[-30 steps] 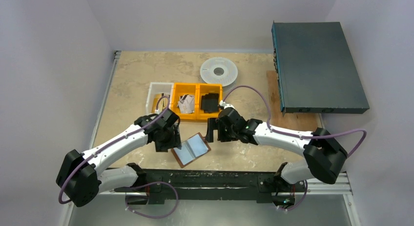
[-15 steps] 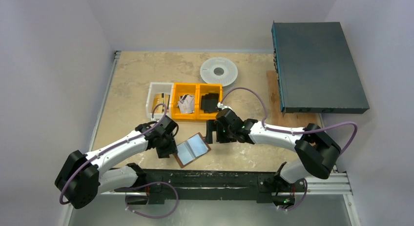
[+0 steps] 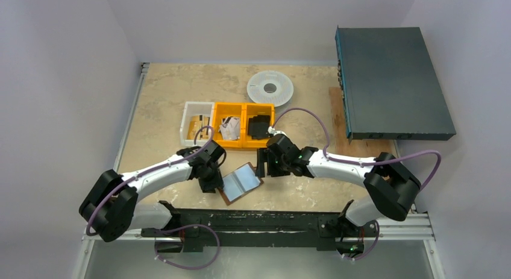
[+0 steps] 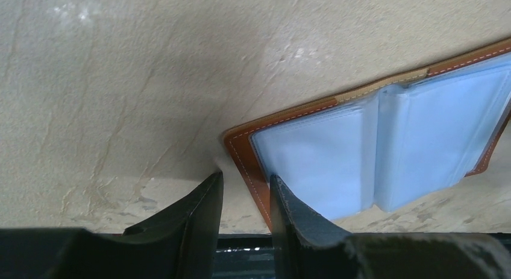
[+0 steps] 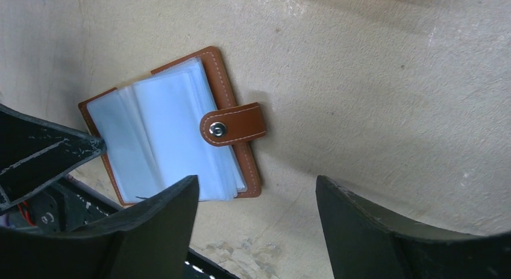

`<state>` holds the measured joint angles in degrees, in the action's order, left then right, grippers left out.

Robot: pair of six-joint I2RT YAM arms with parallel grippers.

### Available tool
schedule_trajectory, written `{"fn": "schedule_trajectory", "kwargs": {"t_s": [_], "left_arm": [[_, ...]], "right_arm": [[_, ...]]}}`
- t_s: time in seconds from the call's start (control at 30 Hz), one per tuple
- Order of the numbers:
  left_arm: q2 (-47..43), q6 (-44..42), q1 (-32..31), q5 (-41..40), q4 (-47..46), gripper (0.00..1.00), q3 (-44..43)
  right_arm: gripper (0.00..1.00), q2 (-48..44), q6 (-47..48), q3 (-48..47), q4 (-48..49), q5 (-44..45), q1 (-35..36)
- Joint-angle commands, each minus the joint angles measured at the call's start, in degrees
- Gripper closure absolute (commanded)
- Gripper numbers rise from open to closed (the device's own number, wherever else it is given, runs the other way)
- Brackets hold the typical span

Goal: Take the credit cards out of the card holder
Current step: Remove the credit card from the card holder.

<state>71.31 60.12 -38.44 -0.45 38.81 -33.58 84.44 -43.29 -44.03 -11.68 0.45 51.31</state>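
The card holder (image 3: 240, 182) lies open on the table, pale blue sleeves up, brown edge around. No card shows in its sleeves. Whitish-grey cards (image 3: 229, 128) lie in the left orange bin. My left gripper (image 3: 216, 184) is low at the holder's left edge. In the left wrist view its jaws (image 4: 244, 176) stand a narrow gap apart, straddling the holder's brown edge (image 4: 244, 164). My right gripper (image 3: 262, 164) hangs wide open and empty above the holder's right side. In the right wrist view (image 5: 256, 188) the holder (image 5: 169, 128) and its snap tab (image 5: 235, 125) show.
Two orange bins (image 3: 244, 145) and a white bin (image 3: 187, 119) stand behind the holder; a black wallet-like item (image 3: 260, 126) lies in the right one. A white spool (image 3: 270, 87), a dark box (image 3: 391, 80) and a wooden board (image 3: 355, 147) lie farther back. The black rail (image 3: 271, 219) runs close in front.
My left gripper has moved down to the card holder's left edge. The right gripper has hardly moved. The holder has barely shifted.
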Motion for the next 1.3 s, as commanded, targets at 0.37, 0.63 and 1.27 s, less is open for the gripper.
{"fn": "schedule_trajectory", "kwargs": {"t_s": [0.37,0.63,1.27], "left_arm": [[9.6,-6.3,-0.2,-3.9,-1.7,0.67,-8.1],[8.8,-7.4,-0.1,-4.0,-0.8,0.67,-8.3],[10.2,-8.3,-0.1,-2.2,-2.3,0.68,-8.9]], "right_arm": [[0.59,1.6,0.6,-7.2,-1.7,1.7,5.2],[0.68,7.5,-0.1,-8.8,-1.9,3.9,5.3],[0.8,12.4,-0.4,-9.9,0.9,-2.1,7.4]]}}
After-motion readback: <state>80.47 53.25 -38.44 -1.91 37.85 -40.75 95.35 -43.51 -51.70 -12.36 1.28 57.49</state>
